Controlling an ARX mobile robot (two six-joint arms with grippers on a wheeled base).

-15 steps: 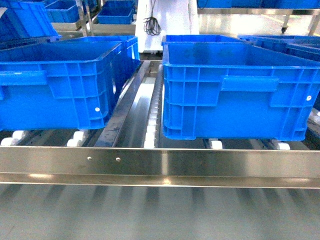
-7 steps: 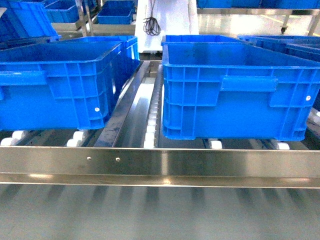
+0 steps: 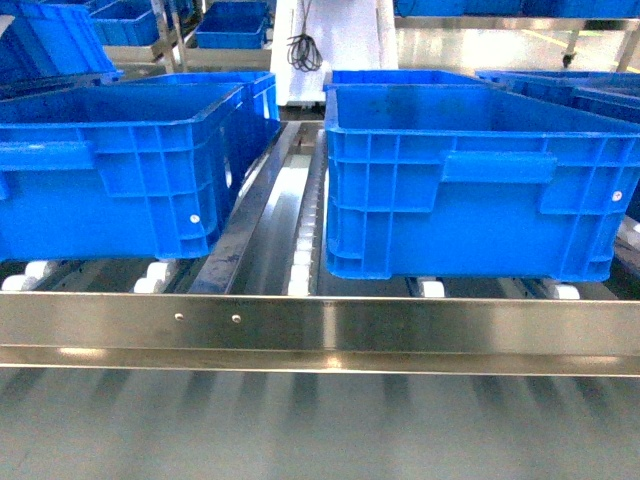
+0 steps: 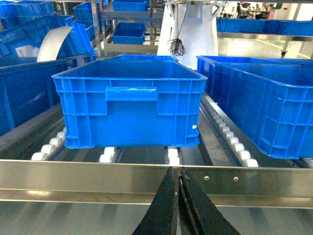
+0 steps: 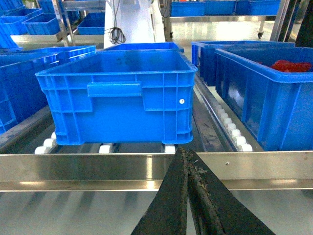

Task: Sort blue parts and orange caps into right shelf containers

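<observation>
Steel shelf rail [image 3: 320, 325] before blue crates [image 3: 470, 180]; left end effector [image 4: 178, 196] and right end effector [image 5: 188, 196] pressed together, empty, level.

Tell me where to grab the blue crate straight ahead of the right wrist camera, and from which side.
Take the blue crate by the moulded handle bar on its near wall, coming from the front, over the steel rail. That bar juts out just under the rim, so a finger could likely hook beneath it. The right gripper looks shut, so it must open first.

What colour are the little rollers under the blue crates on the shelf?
White. The rollers show best in the left wrist view, under the front edge of the blue crate.
</observation>
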